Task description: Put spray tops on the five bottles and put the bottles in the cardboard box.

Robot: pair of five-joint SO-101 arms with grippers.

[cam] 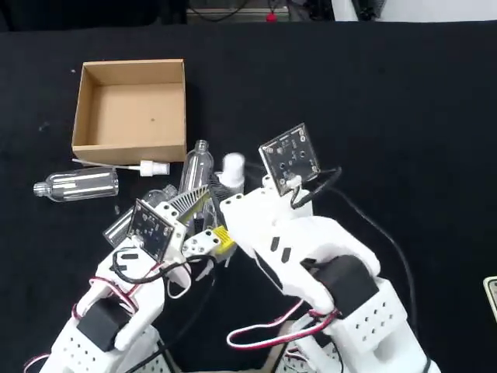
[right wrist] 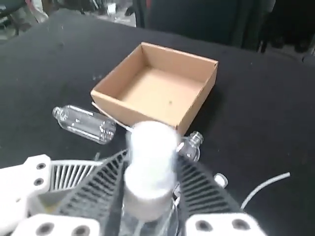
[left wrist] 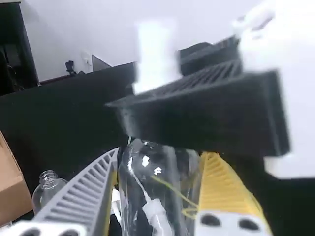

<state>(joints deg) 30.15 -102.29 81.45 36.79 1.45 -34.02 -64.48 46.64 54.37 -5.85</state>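
One clear bottle point(left wrist: 147, 184) clamped by left end effector point(left wrist: 160, 162); right end effector point(right wrist: 150, 169) opening around white spray top point(right wrist: 150, 142).

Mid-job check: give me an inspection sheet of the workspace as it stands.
Surface: black-covered table.
Job's things: cardboard box has nothing inside; uncapped bottle lying beside it; loose spray top by its near wall.
Clutter: pale object at the table's edge, cannot identify.
Hands: left hand shut on the held bottle; right hand opening around a white spray top above it.
Cables: red and white wires loop at the arm bases.
Surroundings: white wall behind.
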